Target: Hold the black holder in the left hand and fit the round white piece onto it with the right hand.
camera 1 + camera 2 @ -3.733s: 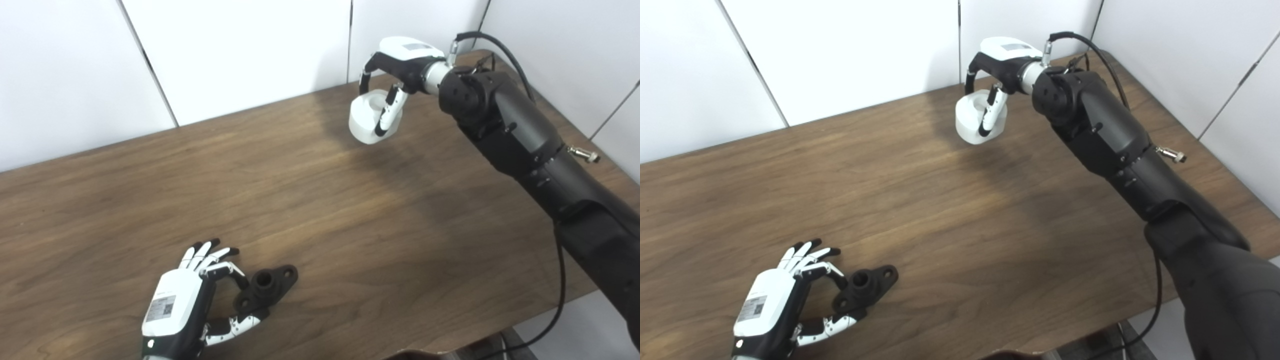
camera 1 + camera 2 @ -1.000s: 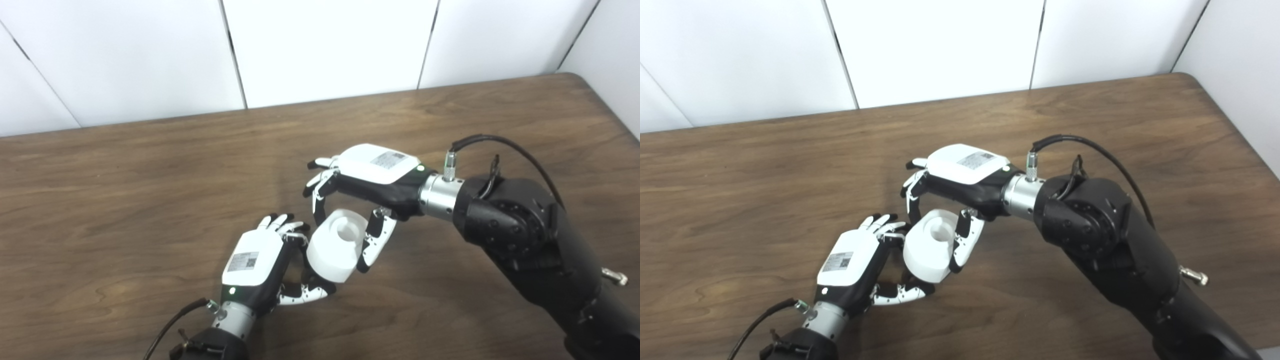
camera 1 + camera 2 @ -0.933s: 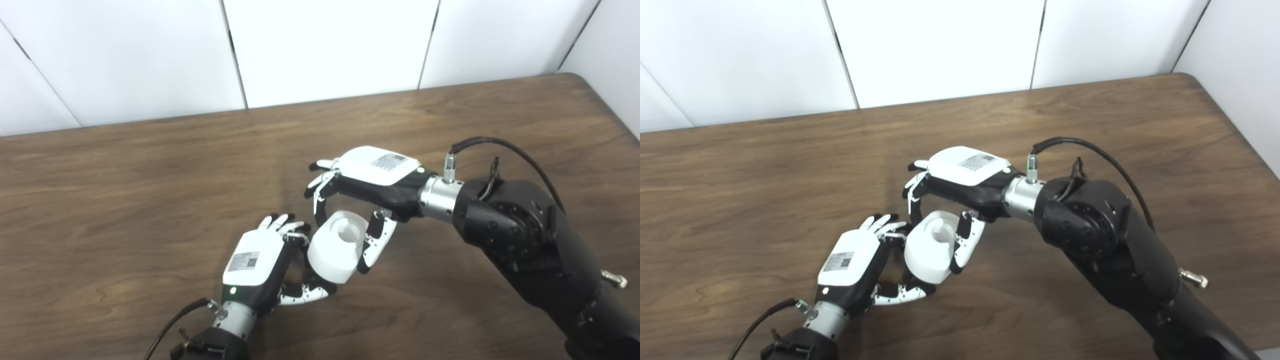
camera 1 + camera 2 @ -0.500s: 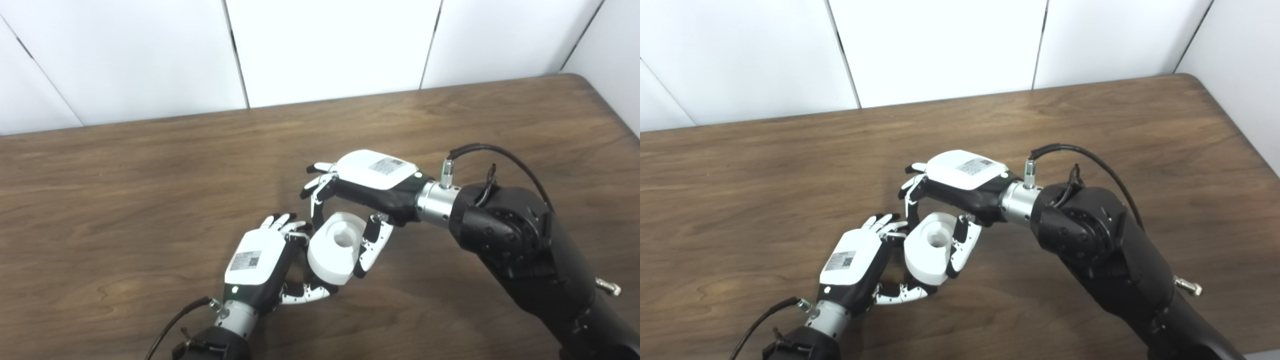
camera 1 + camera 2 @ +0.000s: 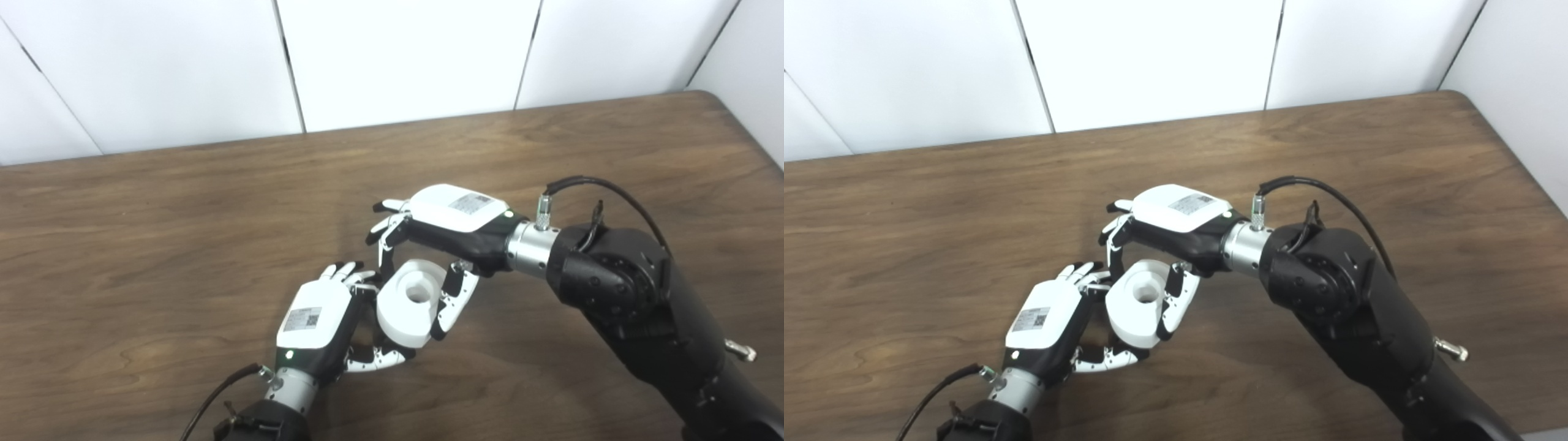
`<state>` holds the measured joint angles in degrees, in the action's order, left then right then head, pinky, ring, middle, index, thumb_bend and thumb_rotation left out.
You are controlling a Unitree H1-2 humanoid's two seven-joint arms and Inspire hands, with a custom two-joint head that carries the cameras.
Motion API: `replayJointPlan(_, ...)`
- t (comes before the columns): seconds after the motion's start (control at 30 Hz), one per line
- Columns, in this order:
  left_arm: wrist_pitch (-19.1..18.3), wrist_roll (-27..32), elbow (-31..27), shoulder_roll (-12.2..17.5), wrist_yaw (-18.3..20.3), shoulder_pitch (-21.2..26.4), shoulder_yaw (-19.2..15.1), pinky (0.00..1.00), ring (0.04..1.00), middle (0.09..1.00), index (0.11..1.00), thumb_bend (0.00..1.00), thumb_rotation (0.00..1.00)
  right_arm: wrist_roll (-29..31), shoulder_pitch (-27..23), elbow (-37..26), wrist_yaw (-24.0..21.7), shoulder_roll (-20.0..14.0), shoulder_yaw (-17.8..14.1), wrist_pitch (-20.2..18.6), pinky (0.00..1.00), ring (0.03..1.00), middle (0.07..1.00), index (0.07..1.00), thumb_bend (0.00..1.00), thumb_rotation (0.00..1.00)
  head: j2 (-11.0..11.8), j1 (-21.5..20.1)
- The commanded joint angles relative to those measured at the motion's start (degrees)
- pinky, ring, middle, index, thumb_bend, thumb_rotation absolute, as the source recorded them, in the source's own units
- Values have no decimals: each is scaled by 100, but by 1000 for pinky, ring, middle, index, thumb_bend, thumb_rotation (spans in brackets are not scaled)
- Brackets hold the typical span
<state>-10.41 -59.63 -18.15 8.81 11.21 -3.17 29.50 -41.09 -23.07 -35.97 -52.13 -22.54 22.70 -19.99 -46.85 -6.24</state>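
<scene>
Right robot hand (image 5: 450, 229) grasps white piece (image 5: 407, 303); left robot hand (image 5: 315, 327) perhaps clutches hidden holder.

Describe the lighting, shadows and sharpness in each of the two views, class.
Left eye view: bright, even light; the wall panels look washed out; faint soft shadows lie on the table beside and in front of the hands. Right eye view: the same; the white piece is sharp, while the black holder is hidden behind it and the left hand.

Labels (too small to read) on each robot hand (image 5: 313, 318).
</scene>
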Motion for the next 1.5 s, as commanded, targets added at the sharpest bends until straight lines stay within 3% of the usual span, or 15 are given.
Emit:
replayJointPlan(0.0, 15, -152, 54, 6, 329, -76, 170, 964, 927, 821, 486, 520, 59, -99, -196, -29, -134, -107, -5, -43, 939, 983, 853, 615, 860, 268, -8, -3)
replayJointPlan(0.07, 15, -162, 42, 11, 332, -77, 175, 963, 927, 820, 486, 520, 58, -122, -226, -53, -206, -127, -8, -71, 941, 985, 858, 665, 949, 328, -11, -5)
replayJointPlan(0.17, 34, -169, 48, 20, 313, -76, 178, 961, 924, 818, 486, 520, 58, -136, -253, -69, -247, -123, -41, -46, 938, 980, 866, 718, 996, 381, -14, -9)
replayJointPlan(0.4, 35, -168, 49, 17, 336, -78, 171, 962, 924, 817, 486, 520, 58, -223, -380, -92, -401, -115, -48, -59, 946, 974, 877, 770, 1000, 436, -11, -18)
replayJointPlan(1.0, -5, -180, 103, -6, 385, -32, 154, 967, 920, 810, 486, 520, 58, -77, -621, -170, -635, -183, -196, -207, 999, 1000, 911, 812, 1000, 444, 23, -30)
replayJointPlan(1.3, 10, -177, 203, 17, 347, 14, 135, 964, 916, 798, 486, 519, 60, -73, -1158, -467, -1400, -434, -303, -658, 1000, 1000, 959, 889, 1000, 529, 75, -49)
replayJointPlan(1.47, -5, -191, 220, 24, 343, 29, 120, 961, 913, 793, 486, 519, 60, -68, -1430, -548, -1899, -477, -525, -687, 1000, 1000, 976, 910, 1000, 567, 87, -53)
